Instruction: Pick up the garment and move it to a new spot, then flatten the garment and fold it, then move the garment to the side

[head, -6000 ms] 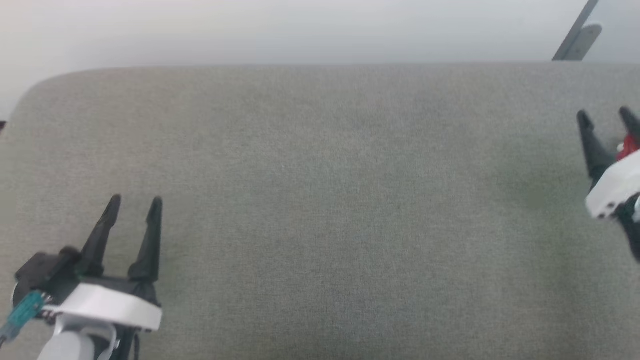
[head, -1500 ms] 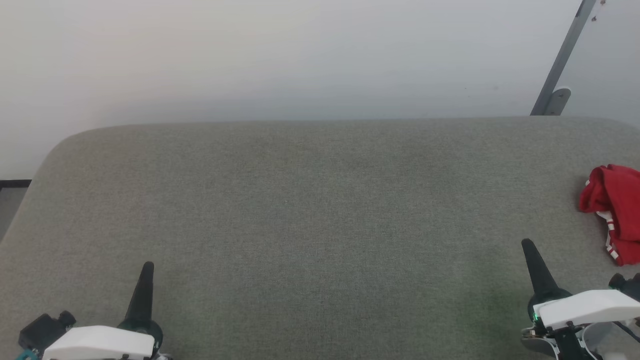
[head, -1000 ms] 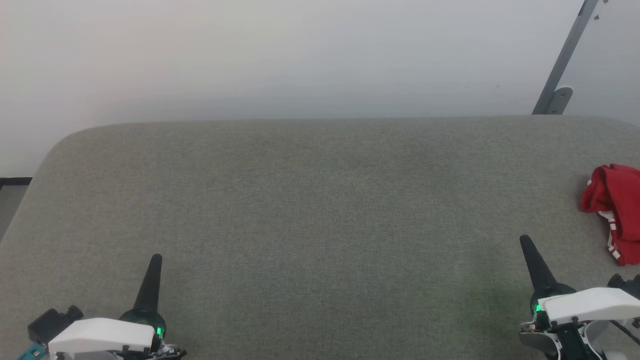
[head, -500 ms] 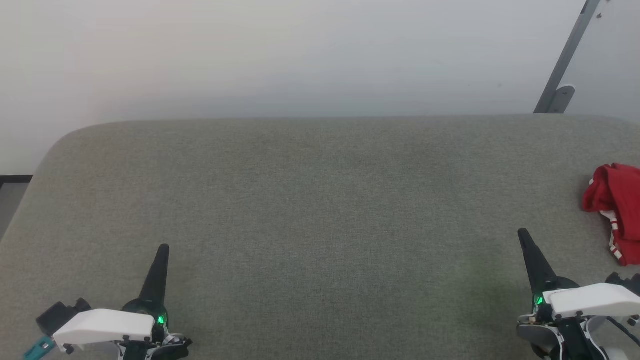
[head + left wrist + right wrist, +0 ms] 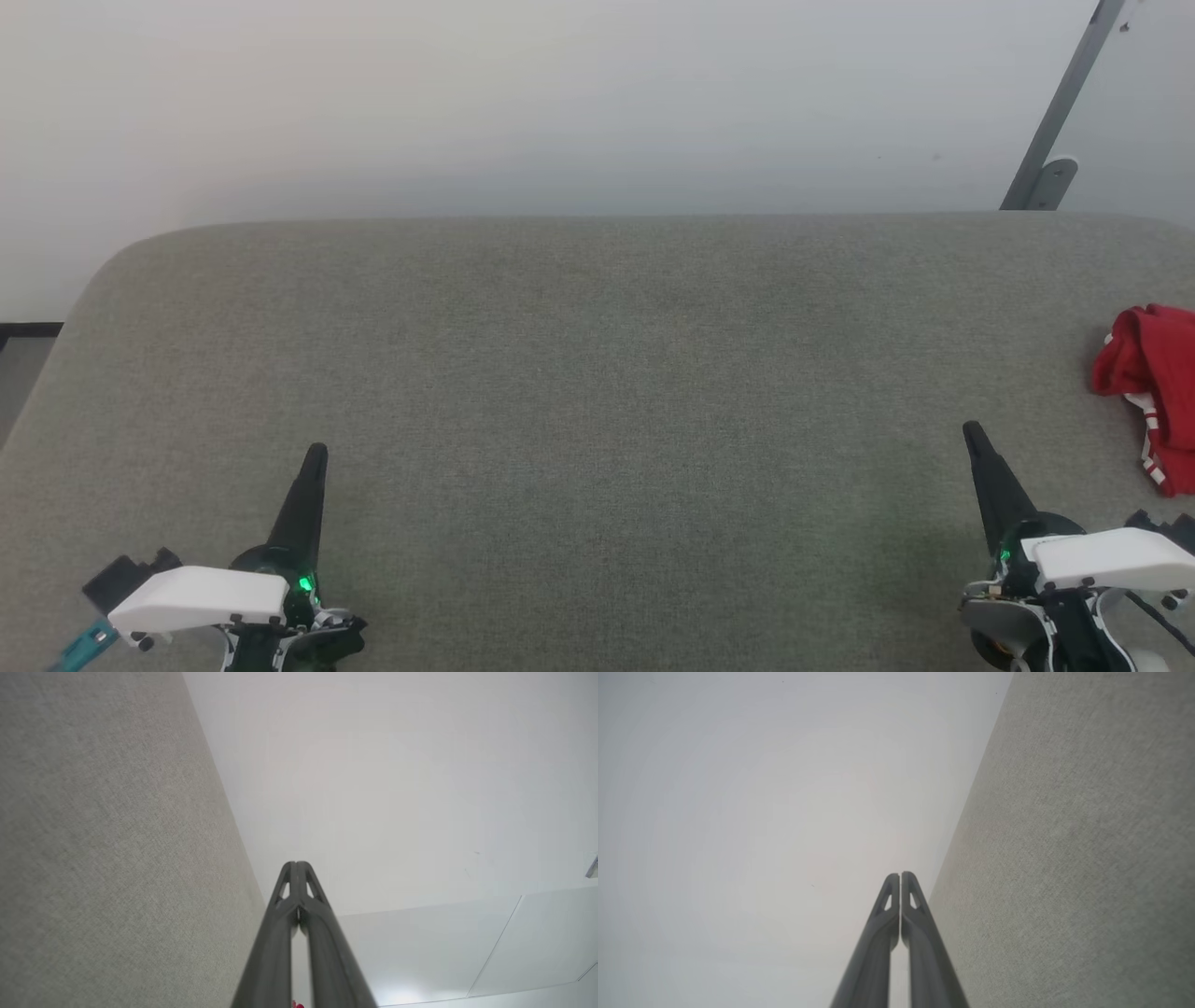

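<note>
Crumpled red jersey shirt with white-striped trim [image 5: 1150,373] lies on the right side of the grey fabric-covered table [image 5: 597,373]; soft and light, I judge, best pinched at a raised fold. My left gripper [image 5: 316,457] and right gripper [image 5: 974,434] hover empty, fingers pressed together.
</note>
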